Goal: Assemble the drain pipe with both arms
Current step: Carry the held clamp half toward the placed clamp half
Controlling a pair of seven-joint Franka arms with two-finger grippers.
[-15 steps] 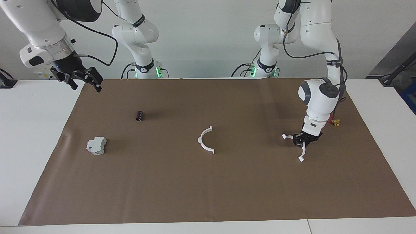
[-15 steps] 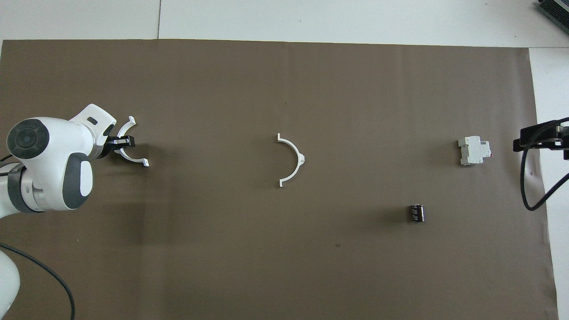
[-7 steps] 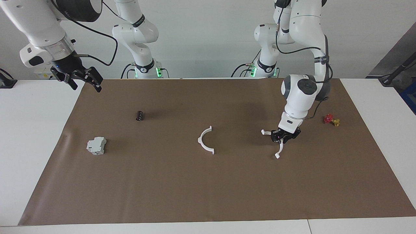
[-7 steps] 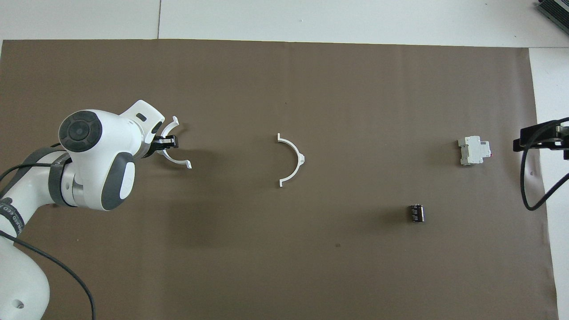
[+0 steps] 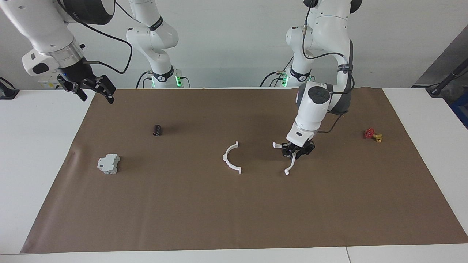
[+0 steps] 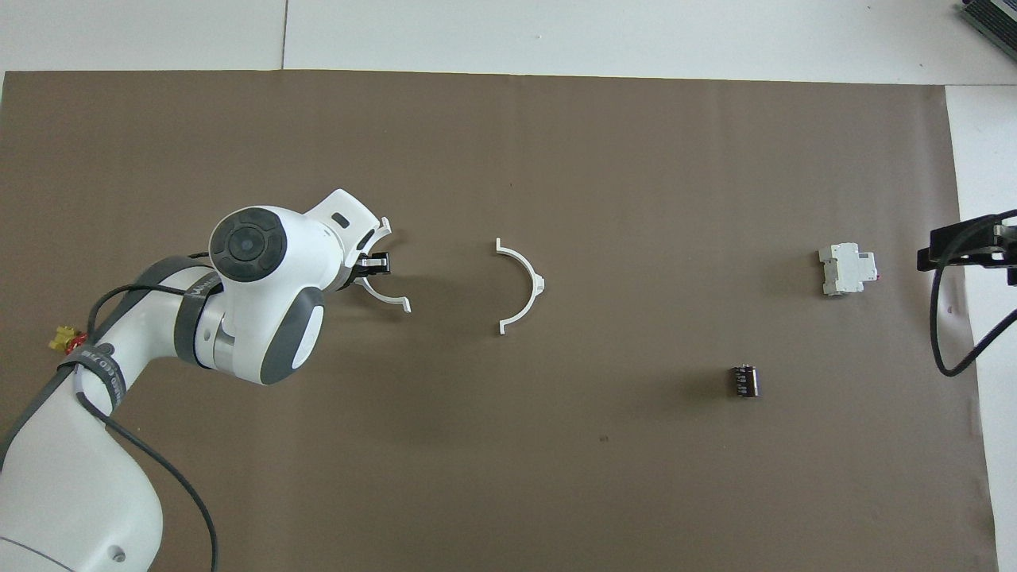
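Left tool (image 5: 297,151) is low over the brown mat (image 5: 234,204), clamped on one white half-ring (image 5: 289,160) approx. at the middle of its arc. That held half-ring (image 6: 387,294) sticks out of the tool w/ one end tab toward the robots and the other toward the mat's front edge; overhead it shows as a curve coming out from under the white wrist. Can't tell if it touches the mat or hangs just clear of it.

Second half-ring (image 5: 231,157) lies flat on the mat near the bench centre, on the side of the left tool toward the right arm's end, near it but apart w/ bare mat between. Same piece overhead (image 6: 522,287). The two halves aren't joined.

Right tool (image 5: 92,88) waits up in the air over the middle of the mat's edge at the right arm's end, fingers spread w/ nothing between them. Overhead only its black tip shows at the frame edge (image 6: 965,248).

Well off from the left tool, toward the right arm's end: a small black cylinder (image 5: 157,130) and a grey-white blocky box (image 5: 108,163), both on the mat. On the left tool's other hand, toward the left arm's end, a small red and yellow bit (image 5: 373,134) sits on the mat.
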